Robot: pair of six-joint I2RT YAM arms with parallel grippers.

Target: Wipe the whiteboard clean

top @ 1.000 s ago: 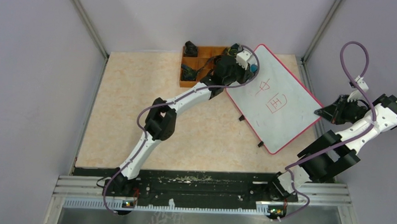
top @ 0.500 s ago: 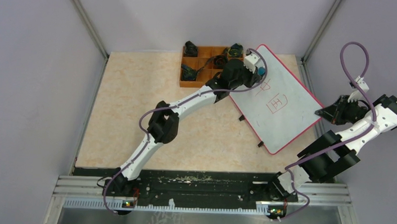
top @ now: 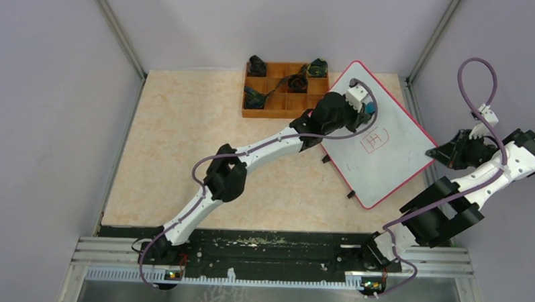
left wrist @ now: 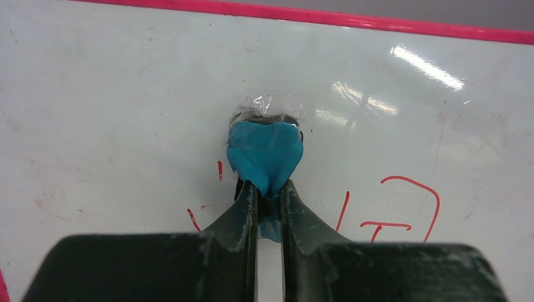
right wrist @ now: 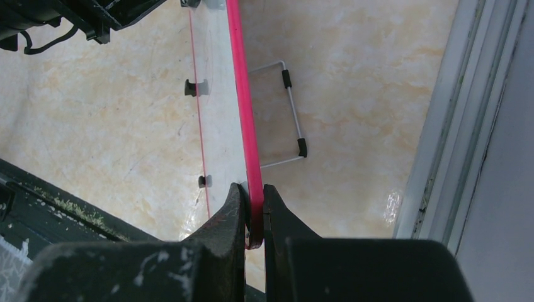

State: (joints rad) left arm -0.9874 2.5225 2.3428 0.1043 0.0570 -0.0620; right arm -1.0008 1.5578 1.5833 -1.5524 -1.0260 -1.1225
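Top view: I have the whiteboard [top: 385, 170] at the table's [top: 184, 141] right side, mid-wipe. Left wrist: my left gripper [left wrist: 269, 189] is clamped on a blue eraser [left wrist: 264, 148] pressed to the whiteboard; next I'd sweep over the red marks [left wrist: 403, 204]. Right wrist: my right gripper [right wrist: 253, 202] pinches the whiteboard's edge, steadying it.

An orange compartment tray [top: 274, 113] sits at the far edge of the beige marbled desk [top: 177, 154], small dark items [top: 257, 65] lying in several of its cells; grey walls [top: 45, 103] surround the desk
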